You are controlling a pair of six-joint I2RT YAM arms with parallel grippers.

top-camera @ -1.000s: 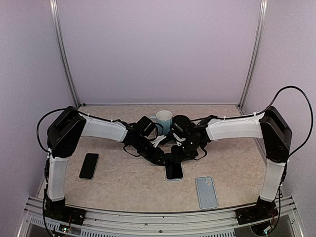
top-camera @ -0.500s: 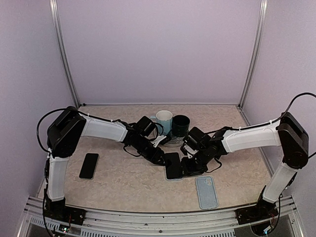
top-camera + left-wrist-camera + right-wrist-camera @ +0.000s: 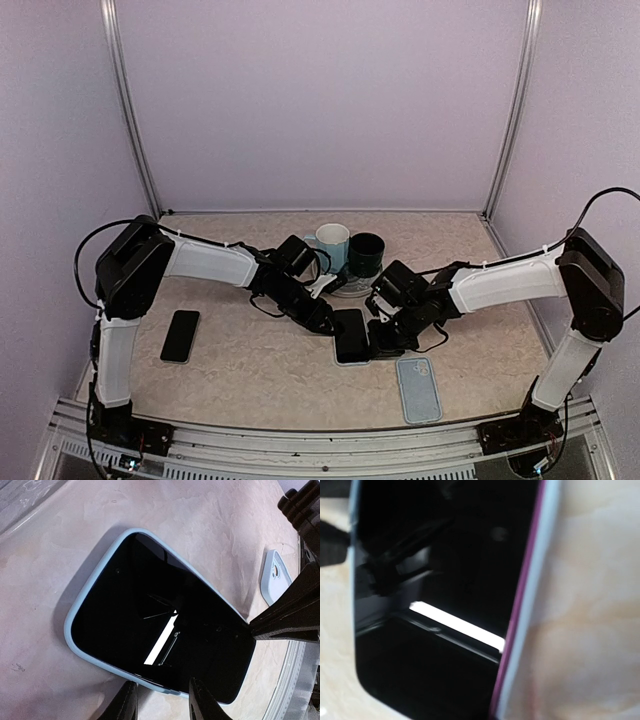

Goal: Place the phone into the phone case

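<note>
Phone [image 3: 160,630] apparently inside blue case [image 3: 68,625]

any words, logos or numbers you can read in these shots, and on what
No text can be read anywhere.
phone: black screen, only a white glare streak.
light blue case, spare case, second phone, light blue mug, dark mug: no lettering shows; anything on them is too small to tell.

Black phone [image 3: 160,630], partly inside pale-blue case [image 3: 68,624], flat
</note>
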